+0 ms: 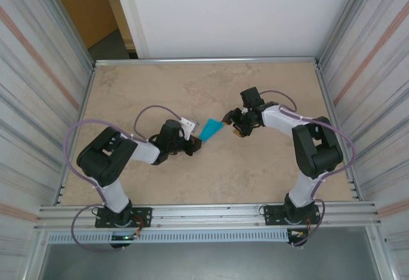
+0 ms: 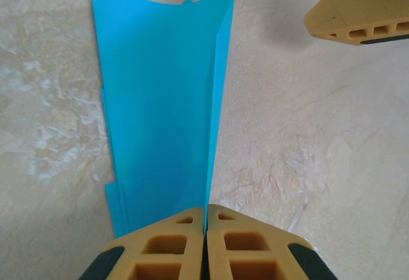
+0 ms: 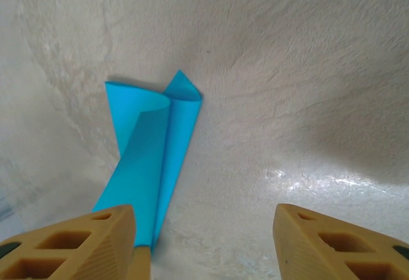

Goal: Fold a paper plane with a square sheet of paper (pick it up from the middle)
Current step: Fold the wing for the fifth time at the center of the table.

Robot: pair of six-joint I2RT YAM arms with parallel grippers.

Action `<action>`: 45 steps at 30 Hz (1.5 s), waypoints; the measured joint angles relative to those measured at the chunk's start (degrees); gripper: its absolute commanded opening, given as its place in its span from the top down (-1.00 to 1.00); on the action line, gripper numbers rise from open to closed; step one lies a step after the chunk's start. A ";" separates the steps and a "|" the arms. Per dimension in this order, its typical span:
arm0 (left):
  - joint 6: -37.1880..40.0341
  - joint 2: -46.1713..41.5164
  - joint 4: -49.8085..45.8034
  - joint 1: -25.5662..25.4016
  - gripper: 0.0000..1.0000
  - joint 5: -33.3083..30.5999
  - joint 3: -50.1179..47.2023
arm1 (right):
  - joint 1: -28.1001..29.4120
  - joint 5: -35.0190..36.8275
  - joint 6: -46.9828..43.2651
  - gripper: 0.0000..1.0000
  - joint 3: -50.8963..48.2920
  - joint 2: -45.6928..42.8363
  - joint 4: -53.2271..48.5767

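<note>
The teal paper (image 1: 211, 128) (image 2: 163, 114) (image 3: 153, 139), part-folded w/ a centre crease, is lying mid-table btwn the two arms. Its upright fold is being pinched in the left gripper (image 1: 193, 142) (image 2: 206, 219), whose jaws are pressing tight together on it. The right gripper (image 1: 229, 119) (image 3: 204, 219) is hovering just beside the paper's other end w/ jaws standing apart, while the marbled table (image 1: 255, 171) and ribbed metal walls (image 1: 32, 69) are closing in around both arms.

We see thin, smooth, matt paper in the sheet of paper (image 2: 160, 101), a marbled table (image 2: 332, 139) with faint sheen (it glints under the right wrist), and matt tan plastic fingers (image 2: 246, 245).
</note>
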 measured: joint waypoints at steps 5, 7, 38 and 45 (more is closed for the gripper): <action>-2.64 2.91 0.09 1.11 0.89 4.59 1.68 | 0.31 -2.99 -3.34 -0.20 -1.40 -0.07 3.43; -3.89 3.41 -0.33 1.70 0.89 6.19 2.56 | 0.59 -3.93 -4.57 -0.21 -1.79 -0.07 4.92; -20.20 8.59 -11.13 5.97 0.93 18.93 13.03 | 2.34 -8.17 -11.17 -0.22 4.44 9.33 2.29; -23.52 9.92 -9.51 6.05 0.93 19.82 13.03 | 3.28 -5.05 -11.56 -0.21 8.28 11.04 -2.51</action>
